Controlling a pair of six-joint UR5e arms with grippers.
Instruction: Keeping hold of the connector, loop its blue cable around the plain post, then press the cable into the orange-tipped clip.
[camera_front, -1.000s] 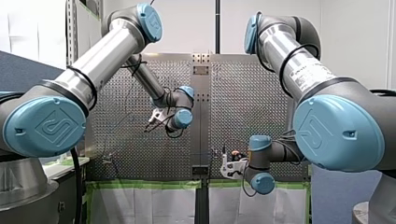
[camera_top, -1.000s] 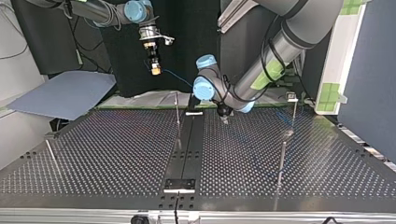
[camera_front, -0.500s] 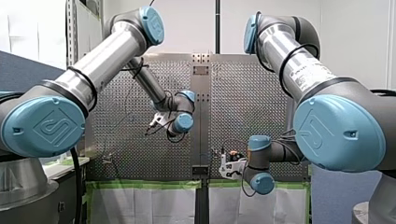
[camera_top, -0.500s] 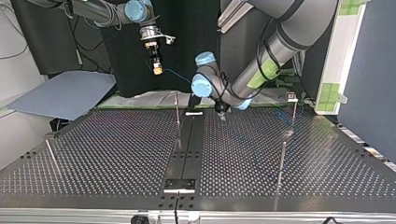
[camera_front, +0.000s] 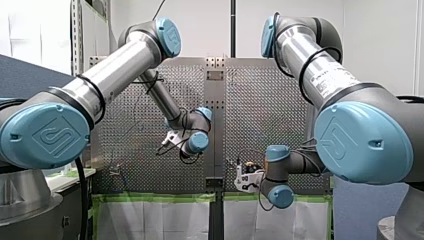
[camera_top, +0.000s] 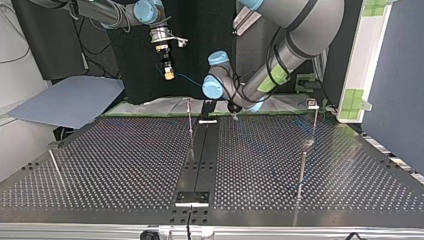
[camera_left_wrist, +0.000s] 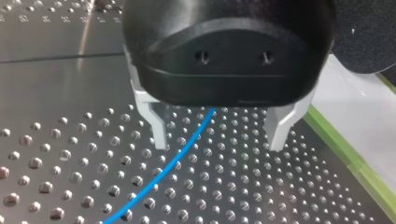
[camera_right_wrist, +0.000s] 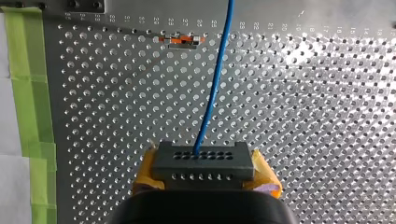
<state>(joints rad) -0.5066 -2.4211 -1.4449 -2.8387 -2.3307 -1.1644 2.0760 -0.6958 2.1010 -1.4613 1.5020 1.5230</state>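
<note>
Since the earlier frames, my left gripper (camera_left_wrist: 218, 140) is travelling downward at centre-left of the front view and up-left in the top view, toward the far edge of the perforated table (camera_top: 125, 165). Its metal fingers (camera_left_wrist: 156, 123) are standing spread, and the blue cable (camera_left_wrist: 161, 179) is running between them, not pinched. Right of centre, low in the front view, my right gripper (camera_right_wrist: 205, 170) is pinching the connector (camera_right_wrist: 201, 156) between yellow pads. The cable is leading ahead from it, passing just beside the orange-tipped clip (camera_right_wrist: 181, 40).

Hazards, as judged: the cable is lying unrestrained, so it is likely risking escape from the spread fingers before reaching a post (camera_top: 190, 120). Which post is the plain one is not showing. No excess tension is threatening to pull the cable from the connector.
</note>
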